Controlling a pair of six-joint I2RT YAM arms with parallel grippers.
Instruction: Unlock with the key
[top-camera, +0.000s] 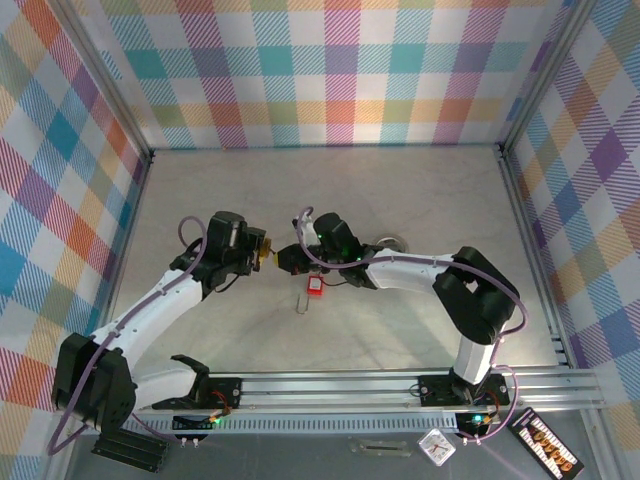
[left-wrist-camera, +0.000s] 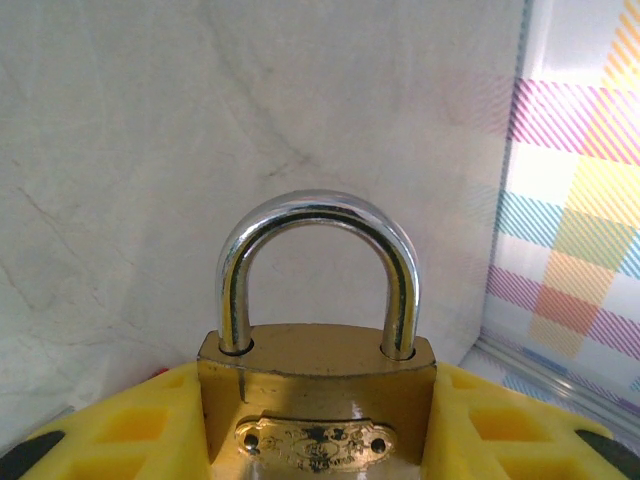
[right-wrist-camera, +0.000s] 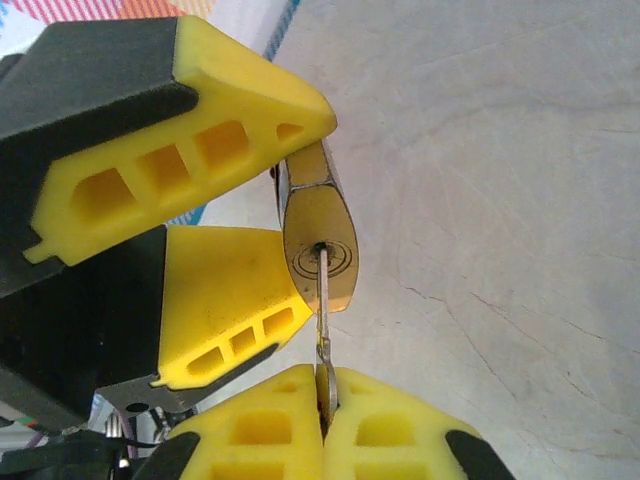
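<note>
- I see the padlock (left-wrist-camera: 315, 400) clamped between the yellow fingers (left-wrist-camera: 130, 435) of the left gripper (left-wrist-camera: 315, 445), which presses on both sides of the brass body.
- In the left wrist view, the steel shackle (left-wrist-camera: 318, 215) stands straight up out of the body. Both of its legs go down into the top face.
- The right gripper (right-wrist-camera: 325, 405) is closed tight on the key (right-wrist-camera: 323, 300), its two yellow pads pinching the key's near end.
- In the right wrist view, the key's long axis runs straight up from those pads. Its tip sits in the round keyhole on the padlock's bottom end.
- That bottom end faces the right gripper, and the brass body runs on away from it, roughly in line with the key.
- From the top camera, the two grippers meet tip to tip over the middle of the table (top-camera: 420, 320), with the padlock between them.
- A red tag (top-camera: 316, 288) shows just on the near side of the right gripper. I cannot tell whether it hangs or lies on the table.
</note>
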